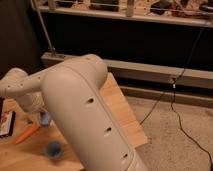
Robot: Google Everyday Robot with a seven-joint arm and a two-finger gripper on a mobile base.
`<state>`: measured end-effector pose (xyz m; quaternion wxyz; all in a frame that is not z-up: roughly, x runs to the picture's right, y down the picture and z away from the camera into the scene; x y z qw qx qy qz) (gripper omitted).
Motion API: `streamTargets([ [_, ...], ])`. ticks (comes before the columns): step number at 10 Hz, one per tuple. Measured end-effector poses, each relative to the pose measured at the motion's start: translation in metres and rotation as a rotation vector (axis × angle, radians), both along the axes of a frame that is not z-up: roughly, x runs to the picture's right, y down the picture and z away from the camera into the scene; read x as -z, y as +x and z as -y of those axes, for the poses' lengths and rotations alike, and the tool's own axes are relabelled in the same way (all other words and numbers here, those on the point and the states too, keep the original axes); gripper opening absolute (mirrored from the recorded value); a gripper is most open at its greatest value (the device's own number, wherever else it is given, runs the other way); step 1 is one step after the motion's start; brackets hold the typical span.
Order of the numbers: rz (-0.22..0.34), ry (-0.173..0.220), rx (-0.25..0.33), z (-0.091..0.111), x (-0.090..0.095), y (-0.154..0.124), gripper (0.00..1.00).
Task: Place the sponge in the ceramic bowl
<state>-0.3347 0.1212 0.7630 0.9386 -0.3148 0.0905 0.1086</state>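
Note:
My large cream arm (85, 115) fills the middle of the camera view and bends back to the left over the wooden table (117, 107). Its wrist ends at the gripper (42, 115), low over the table's left part. A pale blue piece, the sponge (46, 120), shows right under the gripper; whether it is held or resting on the table cannot be told. The ceramic bowl is out of view or hidden behind the arm.
An orange carrot (26, 133) lies on the table left of the gripper. A round darker blue cup (52, 149) stands nearer the front. A dark flat object (7, 123) sits at the left edge. Black cables (172, 107) run across the speckled floor on the right.

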Motion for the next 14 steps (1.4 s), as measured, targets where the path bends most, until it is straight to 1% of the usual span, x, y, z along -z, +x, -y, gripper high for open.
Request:
streamTargets([
  [2,-0.031,0.014,-0.006,0.016,-0.003,0.016,0.00],
  [4,-0.068,0.023,-0.005,0.027,-0.006,0.037,0.00],
  [5,-0.095,0.031,-0.007,0.036,-0.007,0.054,0.00],
  [8,-0.139,0.048,-0.013,0.054,-0.010,0.082,0.00],
  [9,-0.142,0.052,-0.029,0.058,-0.012,0.089,0.00],
  [10,-0.127,0.057,-0.058,0.062,-0.016,0.092,0.00],
  [12,-0.097,0.051,-0.118,0.059,-0.023,0.097,0.00],
  [14,-0.103,0.036,-0.124,0.053,-0.027,0.109,0.00],
])
